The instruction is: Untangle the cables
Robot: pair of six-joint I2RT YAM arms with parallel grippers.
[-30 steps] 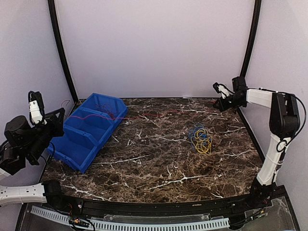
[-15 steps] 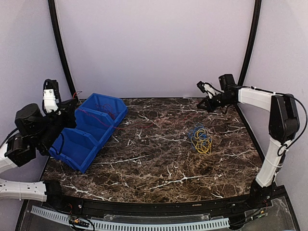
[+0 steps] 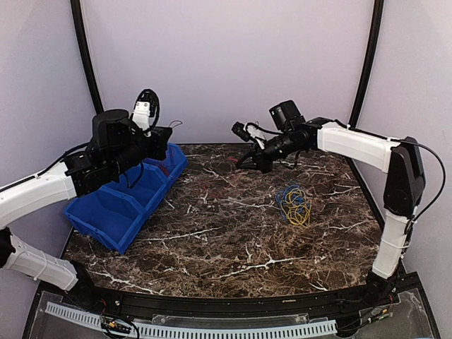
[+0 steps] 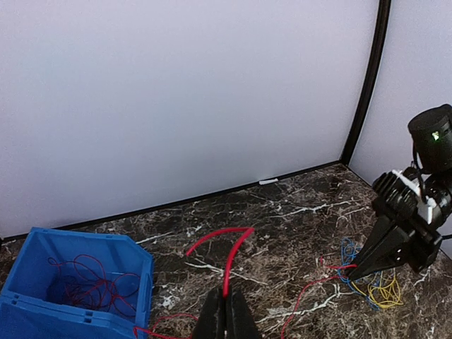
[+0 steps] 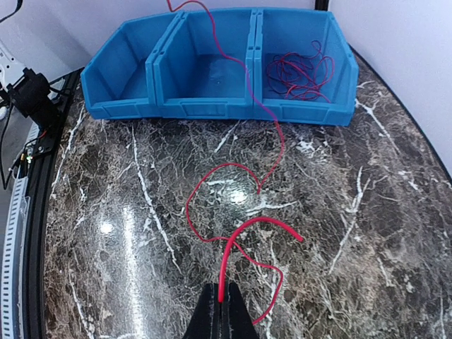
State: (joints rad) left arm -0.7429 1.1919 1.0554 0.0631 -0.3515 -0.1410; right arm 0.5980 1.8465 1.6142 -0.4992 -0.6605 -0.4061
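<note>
Both arms swung inward within 1 s, closing the gap between them. The red cable (image 5: 225, 275) strung between them now sags in loose loops on the tabletop (image 3: 212, 240), with another heaped in the blue bin's (image 3: 106, 226) far compartment. That looks like feeding slack in. The left hand (image 4: 226, 311) and right hand (image 5: 224, 311) are each pressed together, pinching the red cable. The blue and yellow cables (image 3: 294, 205) lie tangled right of centre.

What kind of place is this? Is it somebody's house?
Most likely a robot test booth, not a home: a left arm and a right arm stand at a marble-look table, plain white walls close it in, and thin red wire lies in a blue bin.
</note>
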